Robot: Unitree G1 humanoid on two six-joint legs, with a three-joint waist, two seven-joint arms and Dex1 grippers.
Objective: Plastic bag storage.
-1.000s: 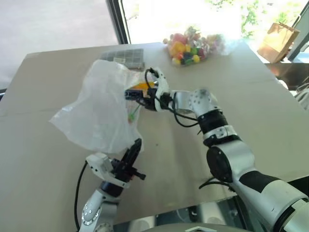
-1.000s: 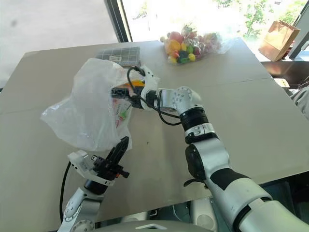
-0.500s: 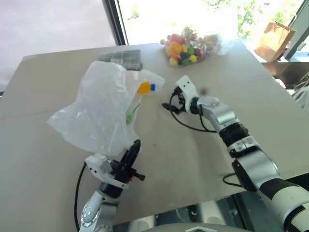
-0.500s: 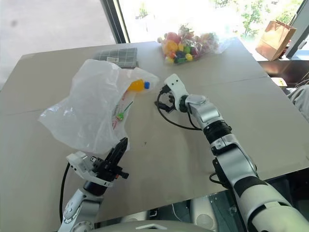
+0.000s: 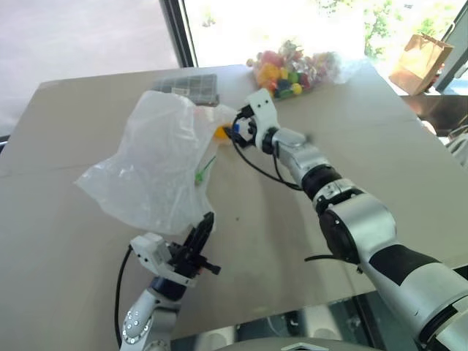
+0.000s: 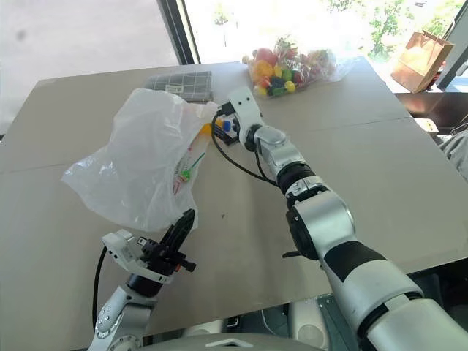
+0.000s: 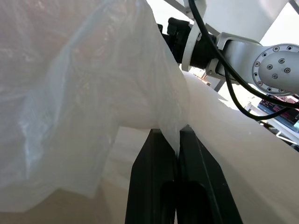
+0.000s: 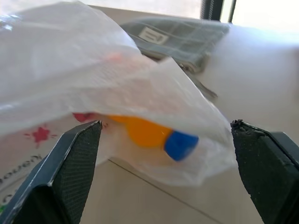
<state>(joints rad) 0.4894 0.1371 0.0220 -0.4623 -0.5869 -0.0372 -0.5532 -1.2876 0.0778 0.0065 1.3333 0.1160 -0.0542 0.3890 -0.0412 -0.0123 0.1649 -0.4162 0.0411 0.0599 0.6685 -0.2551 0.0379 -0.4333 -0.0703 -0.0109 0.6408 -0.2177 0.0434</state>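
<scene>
— Where do we have the plastic bag [image 5: 157,164] right now?

— On the left half of the table [image 5: 409,183], puffed up and standing tall. Its lower corner is pinched by our left gripper [image 7: 177,140], whose two black fingers are pressed together on the film. From the head camera we see that gripper [image 5: 205,225] at the near edge of the table, pointing up and away from us into the bag's bottom edge.

— And our right gripper?

— Our right gripper [image 8: 163,135] is at the bag's far right corner with its jaws spread wide, one finger on each side of that corner and holding nothing. We cannot tell whether either finger touches the film. From above, the right gripper [image 5: 241,128] sits level, pointing left toward the bag.

— What is inside that corner?

— An orange bottle [image 8: 142,130] with a blue cap [image 8: 180,145], lying on its side under the thin film. We also see red stars printed on the bag, and a small green item [image 5: 205,168] near its right edge, possibly inside it.

— Anything else on the table?

— A folded grey checked cloth [image 5: 186,86] just behind the bag, and a clear bag of coloured balls [image 5: 292,67] at the far edge, well apart from both. A brown paper bag [image 5: 418,62] stands beyond the table.
</scene>
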